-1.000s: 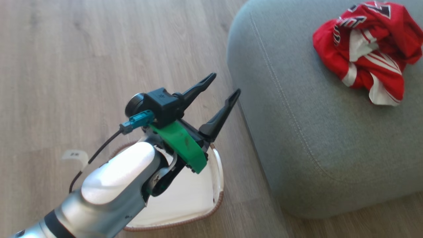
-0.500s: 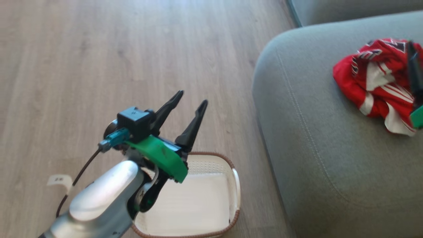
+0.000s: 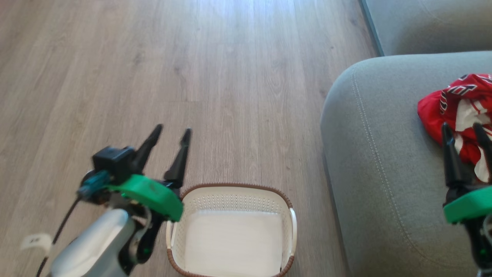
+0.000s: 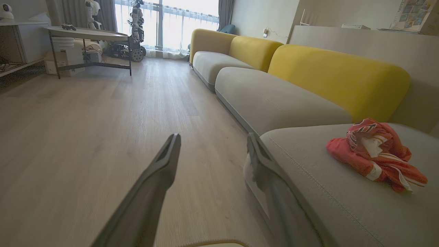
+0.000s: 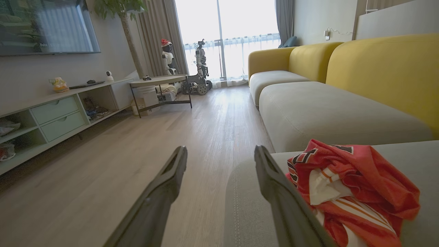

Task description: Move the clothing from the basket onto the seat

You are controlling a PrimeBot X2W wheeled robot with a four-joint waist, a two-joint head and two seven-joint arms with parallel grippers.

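The clothing (image 3: 459, 111), a crumpled red garment with white stripes and lettering, lies on the grey seat (image 3: 384, 173) at the right; it shows again as the clothing (image 4: 377, 154) and the clothing (image 5: 349, 185). The white basket (image 3: 230, 227) with a brown rim stands on the floor at the bottom centre, nothing inside it. My left gripper (image 3: 172, 132) hangs open just left of the basket, above the floor, holding nothing. My right gripper (image 3: 463, 129) is open over the seat, its fingertips at the near edge of the clothing, nothing between them.
Wooden floor (image 3: 192, 77) stretches ahead and to the left. A second grey cushion (image 3: 430, 23) and yellow sofa backs (image 4: 336, 75) continue beyond the seat. A low table (image 5: 157, 82), a sideboard (image 5: 51, 113) and parked robots (image 5: 200, 65) stand far off.
The head camera has swung left and up: basket and seat have shifted right and down in view. My right gripper has come into view. Both grippers stay open.
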